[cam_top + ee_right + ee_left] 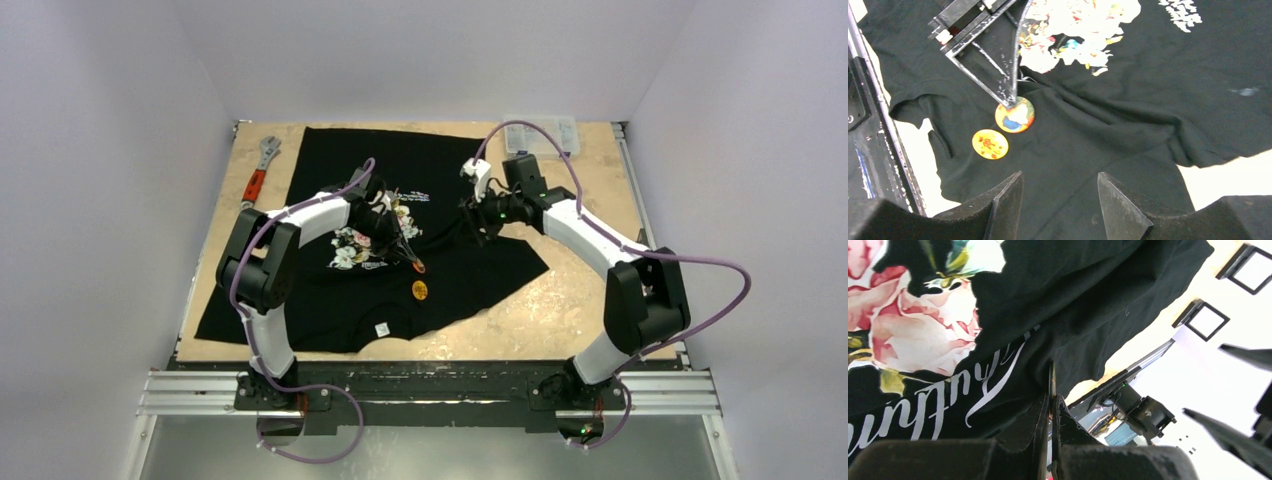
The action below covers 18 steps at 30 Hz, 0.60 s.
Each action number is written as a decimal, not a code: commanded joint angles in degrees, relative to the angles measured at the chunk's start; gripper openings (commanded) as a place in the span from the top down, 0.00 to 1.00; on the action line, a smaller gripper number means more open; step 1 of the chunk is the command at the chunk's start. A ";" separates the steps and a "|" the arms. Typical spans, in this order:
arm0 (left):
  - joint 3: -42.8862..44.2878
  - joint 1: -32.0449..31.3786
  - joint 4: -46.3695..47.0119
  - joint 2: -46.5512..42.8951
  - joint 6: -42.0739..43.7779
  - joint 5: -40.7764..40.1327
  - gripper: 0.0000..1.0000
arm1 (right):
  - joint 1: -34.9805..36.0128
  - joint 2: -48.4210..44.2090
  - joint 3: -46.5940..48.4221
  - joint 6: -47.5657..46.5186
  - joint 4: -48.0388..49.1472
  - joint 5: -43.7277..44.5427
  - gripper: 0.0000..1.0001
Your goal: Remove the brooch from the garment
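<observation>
The black T-shirt (400,190) with rose print lies spread on the table. Two round brooches show on it near the collar: an orange, blue and white one (1015,114) and a yellow one (990,144) beside it. My left gripper (410,260) is shut on the edge of the orange brooch (418,266); in the left wrist view that brooch (1051,380) stands edge-on between the closed fingers (1038,415). The fabric (1108,115) wrinkles toward it. My right gripper (1060,185) is open and empty, above the shirt to the right (470,212).
A red-handled adjustable wrench (258,172) lies at the back left beside the shirt. A clear plastic box (540,135) stands at the back right. The white neck label (381,328) lies near the table's front edge (440,352).
</observation>
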 commanded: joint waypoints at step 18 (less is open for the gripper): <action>1.44 -0.18 -2.94 1.35 -10.60 -1.24 0.94 | 23.51 -4.26 -20.91 0.17 39.38 21.54 0.52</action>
